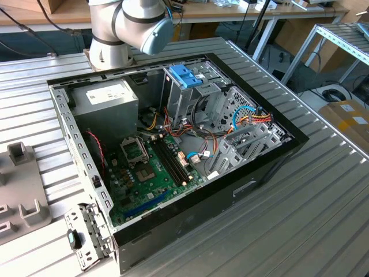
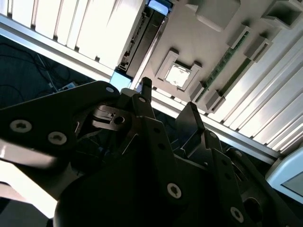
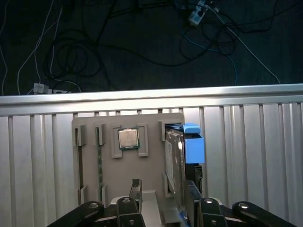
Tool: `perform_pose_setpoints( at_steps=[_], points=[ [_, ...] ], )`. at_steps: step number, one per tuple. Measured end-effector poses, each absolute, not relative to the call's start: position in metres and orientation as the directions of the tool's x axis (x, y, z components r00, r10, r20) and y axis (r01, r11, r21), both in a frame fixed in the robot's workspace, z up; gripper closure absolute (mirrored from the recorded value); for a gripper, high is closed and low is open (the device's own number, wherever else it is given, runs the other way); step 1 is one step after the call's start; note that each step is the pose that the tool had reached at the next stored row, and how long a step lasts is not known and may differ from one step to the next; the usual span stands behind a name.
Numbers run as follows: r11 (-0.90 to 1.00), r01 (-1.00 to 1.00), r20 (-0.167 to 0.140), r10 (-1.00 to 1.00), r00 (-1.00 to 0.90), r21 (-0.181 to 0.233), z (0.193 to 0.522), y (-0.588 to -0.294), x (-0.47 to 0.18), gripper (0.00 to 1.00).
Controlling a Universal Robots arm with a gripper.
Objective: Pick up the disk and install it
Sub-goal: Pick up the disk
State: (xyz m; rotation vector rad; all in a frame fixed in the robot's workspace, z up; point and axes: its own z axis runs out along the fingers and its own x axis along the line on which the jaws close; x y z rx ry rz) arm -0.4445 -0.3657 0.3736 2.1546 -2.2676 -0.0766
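The disk stands on edge in a slot of a grey holder plate, with its blue carrier frame at the far end. My gripper hovers over the disk's near end, open. One black finger is off to one side and the other finger is close beside the disk, which lies in the gap nearer that finger. In the second wrist view the disk lies beyond the spread tips of the gripper. Nothing is held.
The holder plate also carries a square processor chip and a thin green memory stick. It lies near the ribbed metal table's edge, with cables on the floor beyond. The open computer case shows a blue-latched drive cage and a grey box.
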Motion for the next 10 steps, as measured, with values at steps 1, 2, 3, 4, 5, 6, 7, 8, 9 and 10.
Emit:
perform_pose_setpoints(
  at_steps=[1, 2, 3, 4, 5, 6, 7, 8, 9, 10],
  points=[
    [0.051, -0.998, -0.024, -0.998, -0.052, 0.044, 0.3736, -0.3651, -0.4444, 0.52],
    [0.051, -0.998, -0.024, -0.998, -0.052, 0.044, 0.3735, -0.3646, -0.4444, 0.52],
    [0.051, -0.998, -0.025, -0.998, -0.052, 0.044, 0.3734, -0.3641, -0.4444, 0.52],
    [0.051, -0.998, -0.024, -0.998, -0.052, 0.044, 0.3733, -0.3635, -0.4444, 0.52],
    [0.051, -0.998, -0.024, -0.998, -0.052, 0.044, 0.3731, -0.3627, -0.4445, 0.52],
    [0.051, -0.998, -0.024, -0.998, -0.052, 0.044, 0.3730, -0.3622, -0.4445, 0.52],
    [0.051, -0.998, -0.024, -0.998, -0.052, 0.044, 0.3728, -0.3614, -0.4445, 0.52],
    [0.051, -0.998, -0.025, -0.998, -0.053, 0.044, 0.3727, -0.3608, -0.4445, 0.52],
    [0.052, -0.998, -0.024, -0.998, -0.053, 0.044, 0.3726, -0.3601, -0.4445, 0.52],
    [0.052, -0.998, -0.024, -0.998, -0.053, 0.044, 0.3725, -0.3596, -0.4445, 0.52]
  ],
)
